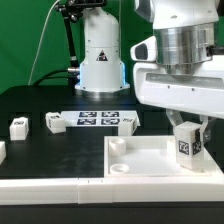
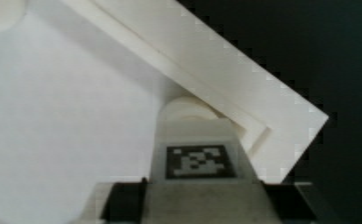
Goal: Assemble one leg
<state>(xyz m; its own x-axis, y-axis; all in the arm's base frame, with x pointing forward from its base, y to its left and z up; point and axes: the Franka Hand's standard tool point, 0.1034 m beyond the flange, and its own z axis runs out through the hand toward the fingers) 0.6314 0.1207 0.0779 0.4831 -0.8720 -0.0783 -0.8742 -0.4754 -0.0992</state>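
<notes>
Presently: leg (image 1: 185, 146), clamped upright in gripper (image 1: 187, 130), held over tray (image 1: 140, 175) corner hole (image 2: 192, 108); to be centred and lowered straight, untilted.

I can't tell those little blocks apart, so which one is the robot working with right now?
Find the big white square tray in the foreground. Near its front edge, toward the exterior view's right, the gripper is shut on the leg, a small upright white block with a black-and-white tag. Its lookalikes lie loose on the black table beside the marker board.
</notes>
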